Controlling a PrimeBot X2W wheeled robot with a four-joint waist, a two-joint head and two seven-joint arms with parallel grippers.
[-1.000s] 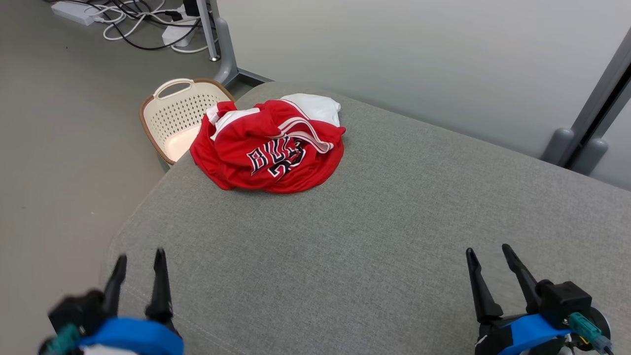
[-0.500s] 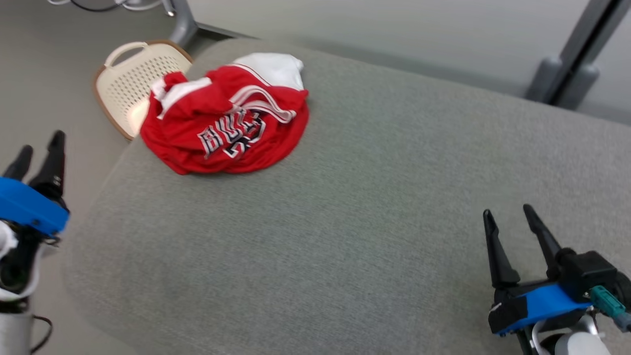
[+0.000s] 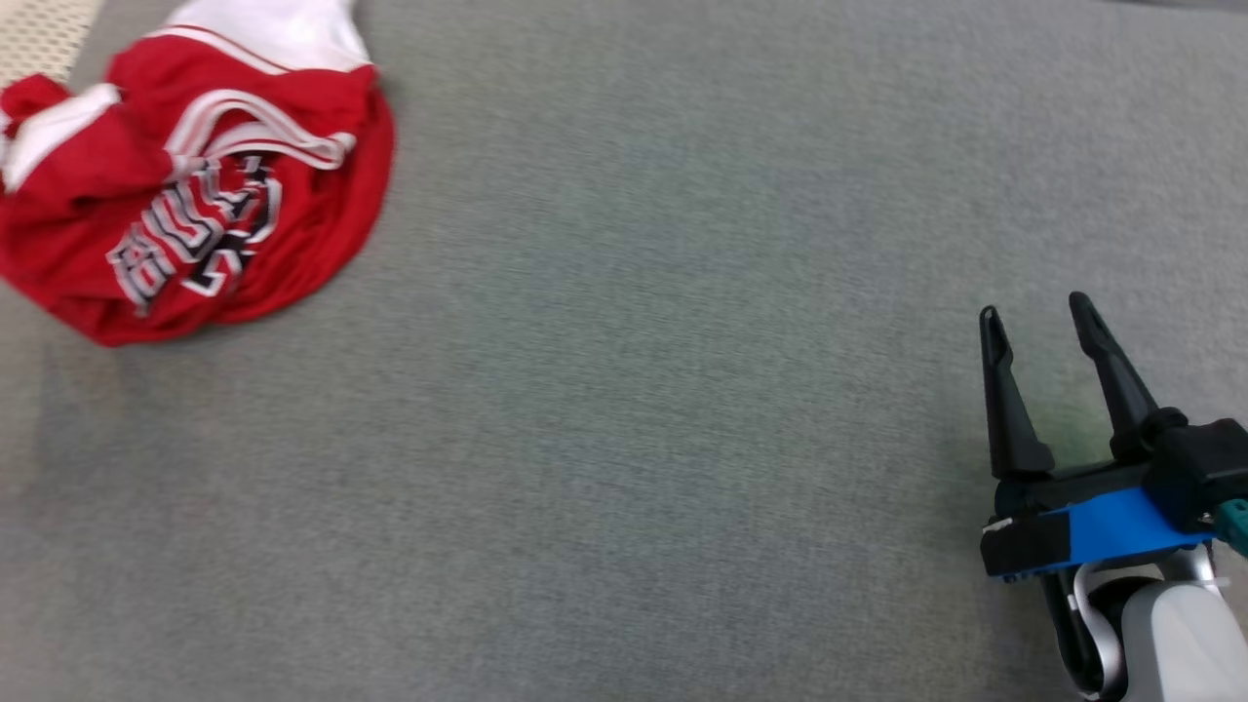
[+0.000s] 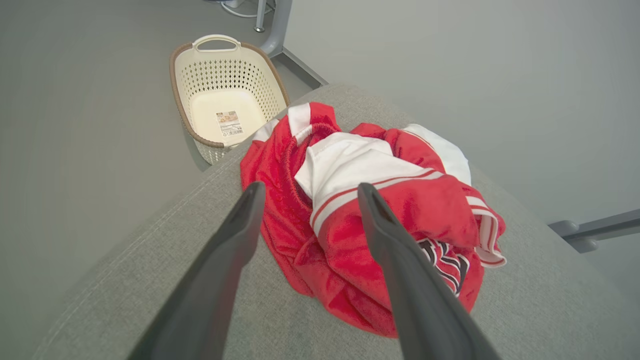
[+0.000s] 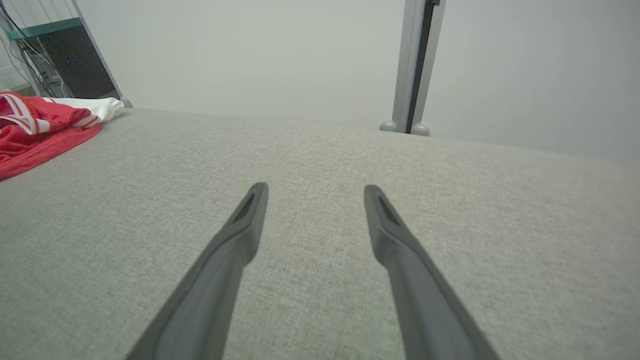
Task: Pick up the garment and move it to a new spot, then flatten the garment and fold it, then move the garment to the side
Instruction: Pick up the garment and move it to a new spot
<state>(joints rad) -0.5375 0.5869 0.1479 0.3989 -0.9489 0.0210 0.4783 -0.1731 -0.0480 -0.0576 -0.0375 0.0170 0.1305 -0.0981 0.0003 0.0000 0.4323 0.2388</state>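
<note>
Left claw (image 4: pixel 311 186), spread, points at the crumpled jersey (image 4: pixel 400 215); right claw (image 3: pixel 1033 306) spread too, well apart. We judge nothing done yet: pickup, flattening, folding, shifting all remain.

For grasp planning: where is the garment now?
The garment lies at the head view's upper left, on a corner of the cushion beside the cream basket.

A: What surrounds the work?
B: A plain grey floor (image 4: pixel 75 125), with a cream perforated basket (image 4: pixel 225 75) standing on it just beside the far left corner of a wide grey fabric cushion (image 3: pixel 682 390).
A: And beyond?
B: A pale, evenly lit wall (image 5: pixel 250 50) — a grey metal post (image 5: pixel 412 60) rises at the far right.
</note>
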